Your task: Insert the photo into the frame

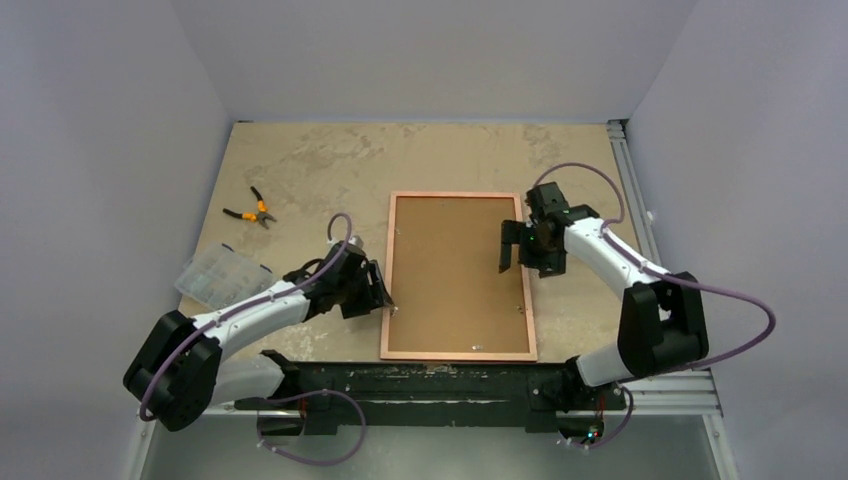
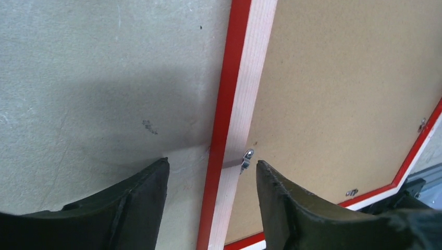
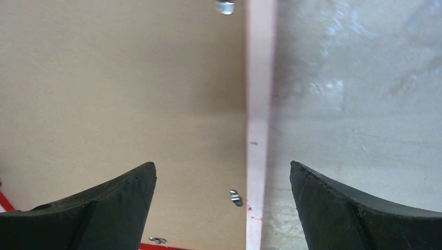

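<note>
The frame [image 1: 455,195] lies face down in the middle of the table, pale wood back up, with the brown backing board [image 1: 455,270] set in it. The photo is hidden or out of view. My left gripper [image 1: 378,290] is open and straddles the frame's left rail [image 2: 245,94] beside a small metal clip [image 2: 247,156]; its fingers hold nothing. My right gripper [image 1: 517,255] is open above the right rail [image 3: 259,78], one finger over the backing board [image 3: 120,83] and one over the table. A clip [image 3: 235,197] shows between its fingers.
Orange-handled pliers [image 1: 252,210] lie at the far left. A clear plastic box [image 1: 220,275] sits by the left arm. An aluminium rail [image 1: 635,190] runs along the right table edge, and a black bar [image 1: 440,385] runs along the near edge.
</note>
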Controlling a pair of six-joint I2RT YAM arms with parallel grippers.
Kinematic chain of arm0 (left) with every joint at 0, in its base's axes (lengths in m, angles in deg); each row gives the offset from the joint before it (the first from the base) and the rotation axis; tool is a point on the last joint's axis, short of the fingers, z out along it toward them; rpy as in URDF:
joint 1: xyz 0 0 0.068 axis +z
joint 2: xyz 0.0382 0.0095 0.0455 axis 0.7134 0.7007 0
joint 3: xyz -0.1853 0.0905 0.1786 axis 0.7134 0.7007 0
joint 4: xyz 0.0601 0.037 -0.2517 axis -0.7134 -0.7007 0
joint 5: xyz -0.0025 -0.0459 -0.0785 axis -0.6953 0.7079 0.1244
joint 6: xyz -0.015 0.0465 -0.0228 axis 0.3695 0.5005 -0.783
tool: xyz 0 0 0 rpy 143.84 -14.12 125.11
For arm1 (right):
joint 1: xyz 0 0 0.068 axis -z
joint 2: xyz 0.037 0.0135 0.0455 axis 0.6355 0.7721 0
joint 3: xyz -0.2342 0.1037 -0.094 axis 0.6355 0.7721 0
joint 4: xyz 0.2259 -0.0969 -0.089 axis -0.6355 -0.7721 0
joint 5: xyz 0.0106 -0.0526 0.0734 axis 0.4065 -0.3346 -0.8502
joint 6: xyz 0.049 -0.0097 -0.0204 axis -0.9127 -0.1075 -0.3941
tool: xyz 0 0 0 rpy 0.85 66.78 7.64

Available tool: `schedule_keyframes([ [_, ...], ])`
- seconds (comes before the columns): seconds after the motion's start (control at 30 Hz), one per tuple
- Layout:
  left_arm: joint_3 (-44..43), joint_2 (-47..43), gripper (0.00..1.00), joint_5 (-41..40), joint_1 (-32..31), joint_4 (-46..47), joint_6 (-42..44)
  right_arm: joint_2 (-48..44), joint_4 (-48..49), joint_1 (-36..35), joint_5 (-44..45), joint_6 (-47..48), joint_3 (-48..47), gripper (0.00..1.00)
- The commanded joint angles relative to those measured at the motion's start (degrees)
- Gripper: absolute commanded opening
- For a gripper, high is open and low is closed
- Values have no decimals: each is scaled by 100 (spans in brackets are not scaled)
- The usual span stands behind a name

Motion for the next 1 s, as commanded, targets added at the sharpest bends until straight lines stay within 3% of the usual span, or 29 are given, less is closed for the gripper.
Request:
schedule_keyframes([
  [0.0, 197, -244, 63, 320, 10, -31, 20, -445, 336, 999, -1025, -46, 603, 98],
  [0.17, 310, -476, 74, 572, 26, 277, -117, -306, 546, 1258, -1567, -69, 896, 96],
  [0.4, 199, -212, 75, 1023, 191, 726, -138, 229, 1122, 1147, -2486, -235, 1234, 89],
  [0.73, -190, 401, 75, 1177, 545, 840, -44, 686, 1356, 101, -2039, -668, 742, 88],
  [0.97, -788, 610, 75, 547, 651, -261, 522, 834, 1167, -67, -1462, -551, 452, 90],
])
